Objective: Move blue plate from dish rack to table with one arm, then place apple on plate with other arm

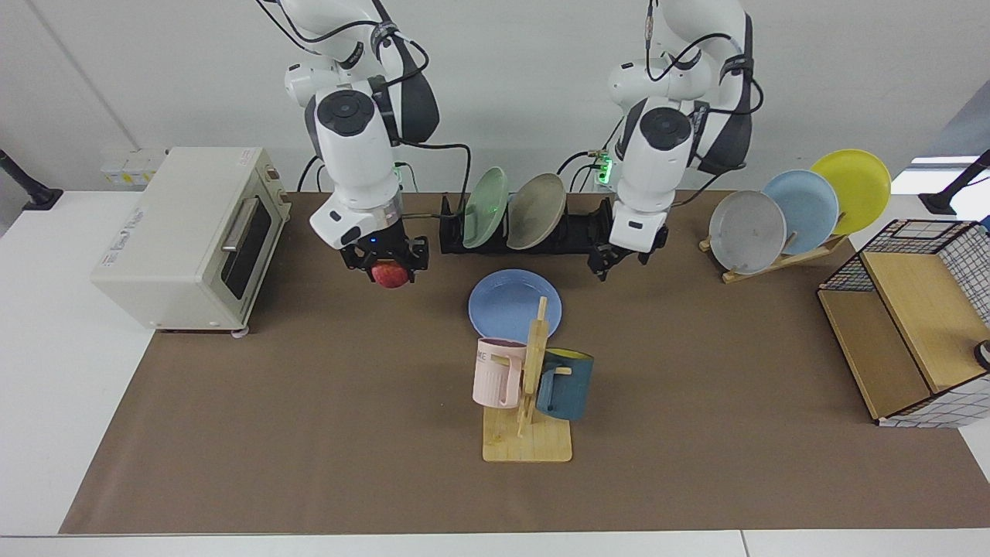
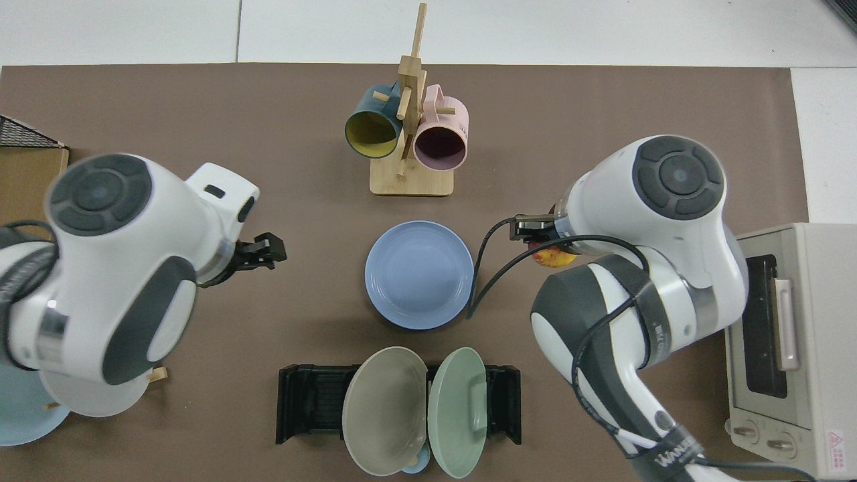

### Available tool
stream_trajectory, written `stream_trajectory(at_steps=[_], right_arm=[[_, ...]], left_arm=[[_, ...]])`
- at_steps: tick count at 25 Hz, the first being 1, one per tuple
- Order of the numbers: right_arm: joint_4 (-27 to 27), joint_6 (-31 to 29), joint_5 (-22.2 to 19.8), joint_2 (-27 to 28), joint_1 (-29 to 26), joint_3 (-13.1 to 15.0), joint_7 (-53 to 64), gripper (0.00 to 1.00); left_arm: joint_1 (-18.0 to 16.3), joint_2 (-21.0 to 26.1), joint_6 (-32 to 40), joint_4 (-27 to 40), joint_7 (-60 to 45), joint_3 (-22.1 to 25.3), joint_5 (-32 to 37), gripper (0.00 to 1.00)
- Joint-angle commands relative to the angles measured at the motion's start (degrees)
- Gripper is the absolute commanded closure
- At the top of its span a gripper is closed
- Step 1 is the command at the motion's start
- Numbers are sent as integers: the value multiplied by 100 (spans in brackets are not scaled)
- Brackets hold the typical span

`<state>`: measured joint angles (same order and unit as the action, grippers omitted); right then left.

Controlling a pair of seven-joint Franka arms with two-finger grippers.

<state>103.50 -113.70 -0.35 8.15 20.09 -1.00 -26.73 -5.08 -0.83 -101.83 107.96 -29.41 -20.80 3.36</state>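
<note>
The blue plate (image 1: 510, 303) (image 2: 420, 274) lies flat on the brown mat of the table (image 1: 309, 433), just in front of the dish rack (image 1: 578, 232) (image 2: 304, 402). My right gripper (image 1: 389, 268) (image 2: 546, 244) hangs above the mat to the plate's side, shut on the red and yellow apple (image 1: 392, 277) (image 2: 552, 257). The apple is off the plate and clear of its rim. My left gripper (image 1: 616, 264) (image 2: 269, 249) is open and holds nothing. It hangs on the plate's other side, by the rack's end.
A green plate (image 1: 486, 207) and a beige plate (image 1: 535, 210) stand in the rack. The mug tree (image 1: 530, 387) rises just in front of the blue plate. A toaster oven (image 1: 182, 232), a wooden plate stand (image 1: 777, 259) and a wire-sided wooden box (image 1: 913, 325) flank the mat.
</note>
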Motion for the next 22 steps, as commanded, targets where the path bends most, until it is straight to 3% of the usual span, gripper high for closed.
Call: stream_trajectory(at_steps=[1, 9, 16, 22], right_arm=[[-40, -292, 26, 177, 477, 29, -884, 100], [-58, -863, 43, 669, 1120, 21, -2054, 100], [-58, -1408, 26, 1223, 1568, 30, -2758, 100], [30, -1611, 26, 1426, 1560, 29, -2785, 100]], left_arm=[[-54, 22, 927, -750, 1173, 532, -64, 0], [-81, -479, 1148, -864, 2519, 1166, -72, 0], [-72, -488, 902, -847, 2537, 1140, -99, 0], [-107, -287, 673, -987, 2520, 1149, -626, 0]])
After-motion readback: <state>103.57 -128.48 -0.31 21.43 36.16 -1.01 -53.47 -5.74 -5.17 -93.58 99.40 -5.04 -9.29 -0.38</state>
